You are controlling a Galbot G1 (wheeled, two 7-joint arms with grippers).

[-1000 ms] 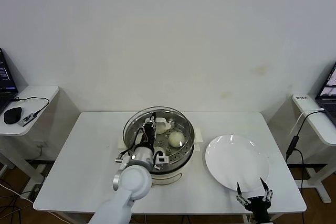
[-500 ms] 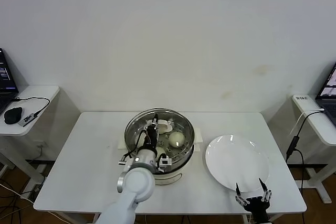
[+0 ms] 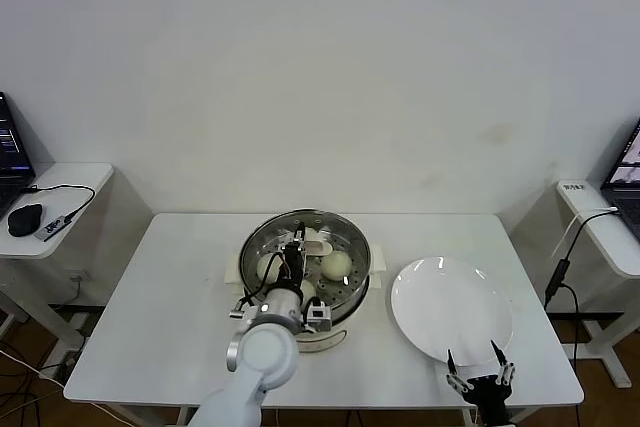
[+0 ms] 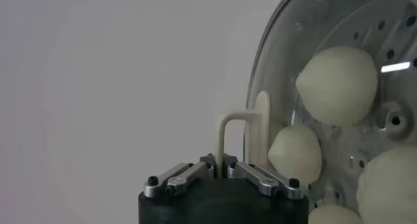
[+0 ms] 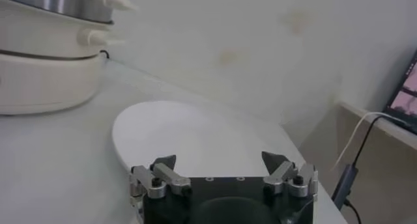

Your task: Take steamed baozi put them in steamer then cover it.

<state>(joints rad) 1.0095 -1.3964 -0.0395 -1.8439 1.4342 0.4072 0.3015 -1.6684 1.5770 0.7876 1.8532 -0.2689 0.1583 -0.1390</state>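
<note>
A big white table is seen in the head view. The steamer, a round shiny steel pot on a white base, is set near the middle of the table. A flat white plate is laid on the table just to the right of the pot, and nothing is seen on it. The cover, a clear glass lid with a metal rim, is held over the steamer, and the holes of the steel tray are seen through the glass. The left gripper is pressed shut on the lid's cream-white bar handle, which is pinched between its fingers. Whether the lid is fully seated on the pot cannot be told from these views. The steamed baozi are found inside the steamer, under the glass; four pale round buns are shown in the left wrist view. The right gripper is parked low at the near edge of the table, just beside the plate, with its fingers spread wide and nothing between them.
</note>
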